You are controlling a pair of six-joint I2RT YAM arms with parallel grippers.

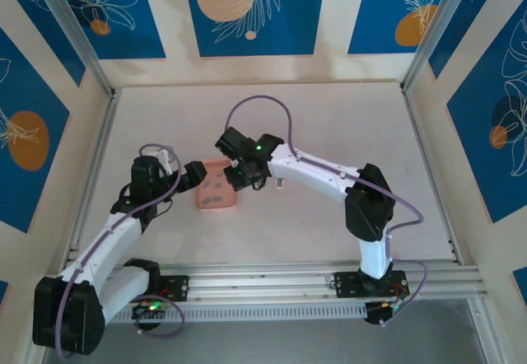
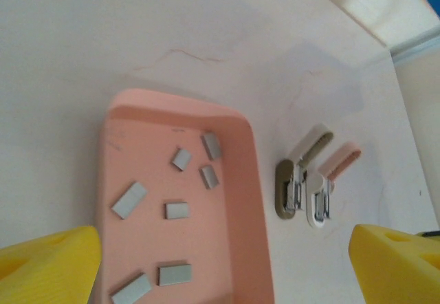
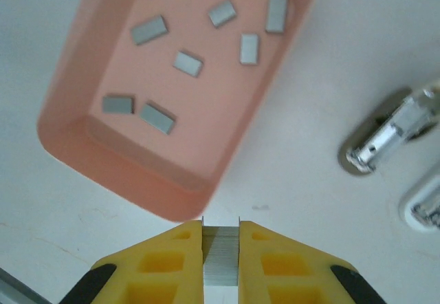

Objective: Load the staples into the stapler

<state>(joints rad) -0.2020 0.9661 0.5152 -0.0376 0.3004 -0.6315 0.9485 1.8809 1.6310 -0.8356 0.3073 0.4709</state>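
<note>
A salmon-pink tray (image 3: 155, 187) holds several loose grey staples (image 3: 188, 63), which lie flat on its floor (image 2: 177, 210). My right gripper (image 3: 221, 230) hovers just off the tray's near corner, shut on one strip of staples (image 3: 221, 259) clamped between its yellow fingers. To the right of the tray the small stapler (image 3: 385, 135) lies hinged open on the table, with its olive-grey base (image 2: 283, 192) and metal channel showing. My left gripper (image 2: 223, 276) is open and wide above the tray's left wall, holding nothing. From above, both grippers meet over the tray (image 1: 210, 202).
A second mini stapler (image 2: 318, 204), white with a pink arm, lies right beside the grey one, also hinged open. The pale table (image 1: 346, 117) is boxed in by aluminium rails and blue patterned walls. The right arm's purple cable loops over the back of the table.
</note>
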